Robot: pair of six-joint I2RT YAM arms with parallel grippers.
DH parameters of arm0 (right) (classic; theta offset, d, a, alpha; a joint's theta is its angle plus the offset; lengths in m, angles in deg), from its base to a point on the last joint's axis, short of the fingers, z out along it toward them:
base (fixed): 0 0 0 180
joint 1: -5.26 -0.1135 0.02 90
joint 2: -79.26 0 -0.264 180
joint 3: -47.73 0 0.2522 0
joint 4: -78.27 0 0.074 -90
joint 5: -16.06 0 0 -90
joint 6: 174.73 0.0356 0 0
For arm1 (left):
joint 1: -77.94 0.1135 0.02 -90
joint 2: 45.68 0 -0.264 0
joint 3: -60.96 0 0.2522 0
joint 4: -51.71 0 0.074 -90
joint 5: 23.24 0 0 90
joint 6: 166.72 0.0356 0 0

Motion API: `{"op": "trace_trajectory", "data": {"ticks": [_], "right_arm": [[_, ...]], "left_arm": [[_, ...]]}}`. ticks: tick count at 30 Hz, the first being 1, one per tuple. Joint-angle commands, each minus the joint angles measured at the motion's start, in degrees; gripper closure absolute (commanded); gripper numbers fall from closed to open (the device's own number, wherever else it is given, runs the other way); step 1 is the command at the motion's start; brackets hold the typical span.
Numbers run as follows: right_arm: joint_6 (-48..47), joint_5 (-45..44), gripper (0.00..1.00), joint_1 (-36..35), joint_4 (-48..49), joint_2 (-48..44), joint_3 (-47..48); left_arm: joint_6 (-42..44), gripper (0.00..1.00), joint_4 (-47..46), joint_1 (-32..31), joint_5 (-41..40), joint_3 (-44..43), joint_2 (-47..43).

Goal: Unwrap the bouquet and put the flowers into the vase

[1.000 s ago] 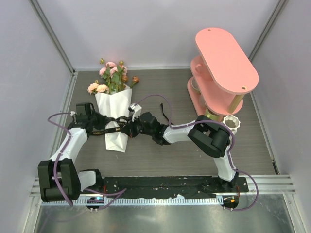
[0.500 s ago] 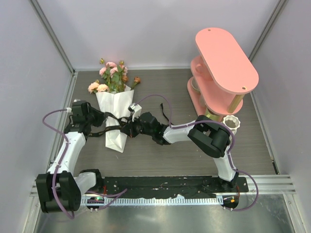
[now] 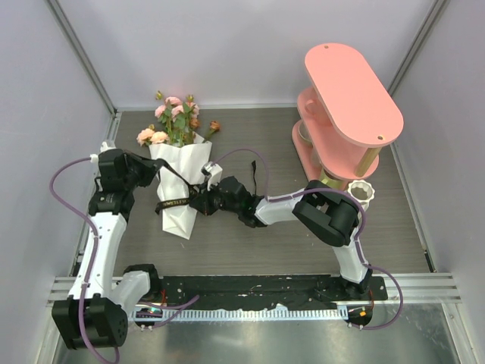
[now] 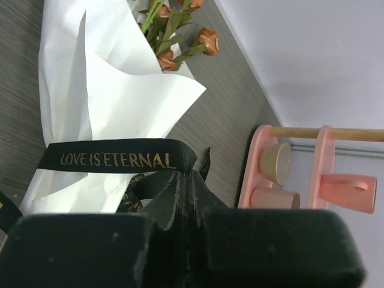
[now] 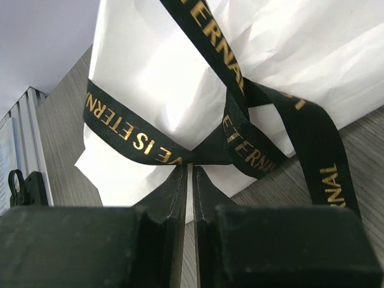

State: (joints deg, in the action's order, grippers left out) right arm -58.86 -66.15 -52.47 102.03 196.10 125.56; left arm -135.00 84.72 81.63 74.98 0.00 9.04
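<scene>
Grey table, bouquet near left wall

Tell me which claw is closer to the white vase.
Right. The right claw sits by the ribbon at the right edge of the bouquet, well left of the vase. The left claw, shut on that ribbon, is even farther left, at the bouquet's left edge.
</scene>
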Motion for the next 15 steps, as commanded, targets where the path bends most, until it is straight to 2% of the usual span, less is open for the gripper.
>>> {"op": "trace_trajectory", "data": {"ticks": [1, 7, 15], "right_arm": [[0.1, -2.3, 0.84, -0.2, 5.4, -4.1, -1.5], [-0.2, -3.1, 0.68, -0.2, 9.2, -5.9, -5.3], [-0.2, -2.9, 0.59, -0.3, 14.8, -7.8, -9.2]], "left_arm": [[1.7, 1.0, 1.8, -0.3, 1.7, -5.1, -1.5], [8.2, 1.0, 4.8, -0.3, -1.2, -12.8, -4.7], [9.2, 1.0, 3.4, -0.3, -0.8, -21.1, -5.3]]}}
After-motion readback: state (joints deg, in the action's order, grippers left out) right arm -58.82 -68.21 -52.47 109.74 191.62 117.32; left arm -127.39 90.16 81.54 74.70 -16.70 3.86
